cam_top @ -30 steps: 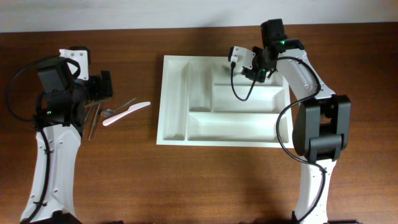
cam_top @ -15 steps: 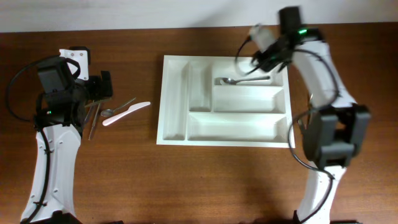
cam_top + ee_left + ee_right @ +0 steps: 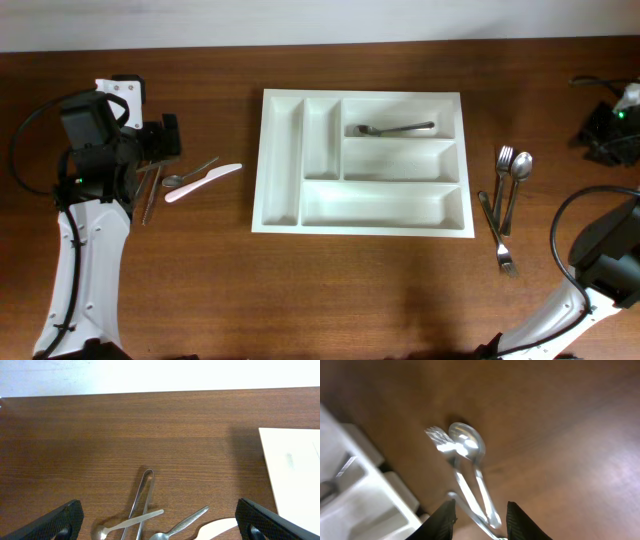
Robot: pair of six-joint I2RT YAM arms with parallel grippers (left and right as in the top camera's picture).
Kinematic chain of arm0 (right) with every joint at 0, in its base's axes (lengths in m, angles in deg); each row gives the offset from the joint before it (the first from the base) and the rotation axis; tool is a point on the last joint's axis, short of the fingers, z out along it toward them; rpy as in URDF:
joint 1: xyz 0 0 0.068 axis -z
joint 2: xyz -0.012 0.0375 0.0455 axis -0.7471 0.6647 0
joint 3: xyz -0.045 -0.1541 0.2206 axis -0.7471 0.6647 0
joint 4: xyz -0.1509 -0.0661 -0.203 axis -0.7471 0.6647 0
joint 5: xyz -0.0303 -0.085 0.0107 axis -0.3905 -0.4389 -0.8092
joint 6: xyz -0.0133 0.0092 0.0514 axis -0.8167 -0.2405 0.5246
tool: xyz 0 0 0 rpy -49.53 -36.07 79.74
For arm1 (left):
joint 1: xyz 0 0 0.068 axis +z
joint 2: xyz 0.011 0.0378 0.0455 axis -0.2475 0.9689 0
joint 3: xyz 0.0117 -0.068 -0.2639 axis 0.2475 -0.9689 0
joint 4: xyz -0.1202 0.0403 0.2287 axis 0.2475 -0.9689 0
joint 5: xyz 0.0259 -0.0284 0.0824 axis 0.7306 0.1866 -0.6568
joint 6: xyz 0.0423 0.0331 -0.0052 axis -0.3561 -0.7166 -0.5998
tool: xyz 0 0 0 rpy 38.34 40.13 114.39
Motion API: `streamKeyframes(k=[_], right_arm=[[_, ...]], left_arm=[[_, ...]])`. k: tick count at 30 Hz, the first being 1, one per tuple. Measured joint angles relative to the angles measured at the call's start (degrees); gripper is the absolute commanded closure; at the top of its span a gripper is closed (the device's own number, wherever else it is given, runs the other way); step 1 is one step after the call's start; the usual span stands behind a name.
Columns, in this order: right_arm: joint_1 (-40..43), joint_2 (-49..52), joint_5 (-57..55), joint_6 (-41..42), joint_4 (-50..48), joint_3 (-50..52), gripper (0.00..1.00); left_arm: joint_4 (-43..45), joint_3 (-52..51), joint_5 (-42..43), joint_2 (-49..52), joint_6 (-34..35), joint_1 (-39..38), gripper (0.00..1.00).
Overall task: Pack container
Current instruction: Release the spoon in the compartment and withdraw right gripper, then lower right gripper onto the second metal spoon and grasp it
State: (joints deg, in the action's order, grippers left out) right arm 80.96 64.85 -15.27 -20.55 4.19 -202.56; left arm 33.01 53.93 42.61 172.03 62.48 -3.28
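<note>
Over at the surface's far right edge the right arm is now hanging, having swung off the container, which is sitting flat mid-surface with one spoon lying in its top long compartment. The right fingers are standing apart and empty above the loose fork and spoon, while the left fingers are gaping wide over the left-hand cutlery. The container is probably handling as light, stiff, smooth plastic, best gripped on a rim or divider wall.

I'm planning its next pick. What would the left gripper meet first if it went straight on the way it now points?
The left gripper would likely meet bare table beyond the tongs; a spoon crosses them, and depth is unclear.
</note>
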Motion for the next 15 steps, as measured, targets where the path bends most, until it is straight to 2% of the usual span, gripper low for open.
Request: streamKeyframes(k=[9, 15], right_arm=[[-4.37, 0.0, -12.39, 1.46, 1.18, 4.09, 0.64], [-6.23, 0.04, -13.97, -1.4, -3.63, 10.64, 0.64]], left_arm=[[0.0, 0.0, 0.0, 0.0, 0.0, 0.0, 0.01], [0.0, 0.0, 0.0, 0.0, 0.0, 0.0, 0.01]])
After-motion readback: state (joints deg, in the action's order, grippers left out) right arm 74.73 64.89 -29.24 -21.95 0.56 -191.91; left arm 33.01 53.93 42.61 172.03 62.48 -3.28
